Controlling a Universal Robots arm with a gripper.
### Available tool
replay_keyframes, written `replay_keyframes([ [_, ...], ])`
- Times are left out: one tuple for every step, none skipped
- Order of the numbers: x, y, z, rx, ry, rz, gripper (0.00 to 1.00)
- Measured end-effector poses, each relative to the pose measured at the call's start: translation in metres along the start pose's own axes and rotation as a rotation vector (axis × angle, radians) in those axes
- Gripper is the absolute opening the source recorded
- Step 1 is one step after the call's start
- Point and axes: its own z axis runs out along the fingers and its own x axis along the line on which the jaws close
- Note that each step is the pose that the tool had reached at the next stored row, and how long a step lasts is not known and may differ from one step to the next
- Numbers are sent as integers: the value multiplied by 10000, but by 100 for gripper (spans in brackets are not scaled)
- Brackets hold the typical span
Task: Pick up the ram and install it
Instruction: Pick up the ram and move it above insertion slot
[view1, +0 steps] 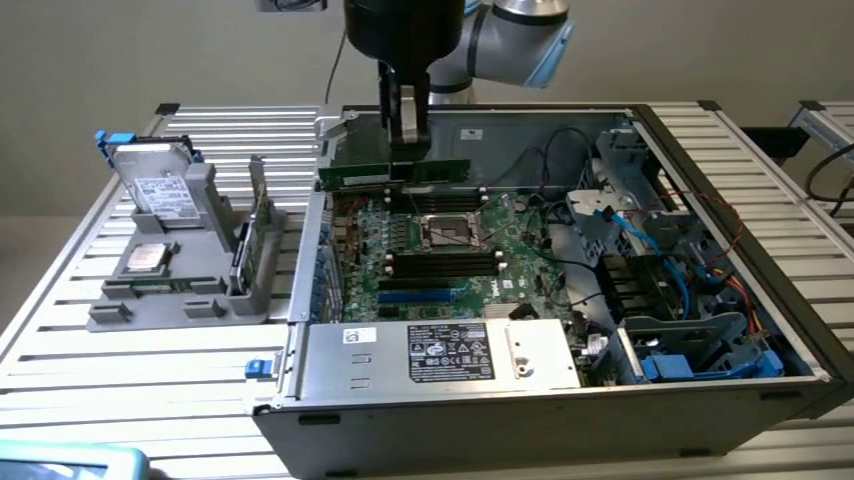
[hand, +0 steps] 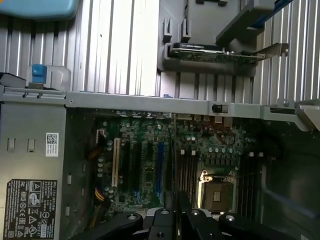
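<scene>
one pincer (view1: 407, 150), hanging from the arm (view1: 514, 40) over the open pc case (view1: 534, 425), clamped on the ram (view1: 447, 171). the fingers pinch its top edge roughly mid-length. the ram is level, with its long side running across the exterior view, and it's held above the open case. it hangs well above the black slot strips (view1: 400, 196) by the cpu socket (view1: 447, 232); its lower edge doesn't touch them.

wrist view: the ram (hand: 173, 155) reads edge-on as a thin line running out from the pincer (hand: 172, 220), just beside the black slot strips (hand: 187, 165) next to the cpu socket (hand: 217, 194).

outward from there: green motherboard (view1: 374, 270), with a second bank of black strips (view1: 441, 262) on the near side of the cpu socket, then blue strips (view1: 420, 293). the power supply (view1: 441, 355) with its label sits along the front of the case. blue cables (view1: 627, 235) are bundled on the exterior view's right.

outside the case, on the exterior view's left, a grey fixture (view1: 174, 300) rests on the slatted surface (view1: 67, 330). it carries a grey drive (view1: 158, 190), propped up at a tilt.
</scene>
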Motion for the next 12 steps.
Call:
replay_keyframes([
  [2,-25,13,2,4,20,15],
  [3,-55,27,4,8,37,15],
  [5,-88,41,5,12,49,15],
  [6,-128,59,7,13,59,15],
  [7,-170,76,8,12,66,15],
  [7,-213,93,8,13,72,15],
  [8,-256,110,9,13,77,15],
  [8,-300,128,10,13,84,15],
  [8,-340,146,11,13,97,15],
  [10,-376,164,13,11,113,15],
  [12,-404,181,14,11,141,15],
  [14,-428,198,17,11,183,15],
])
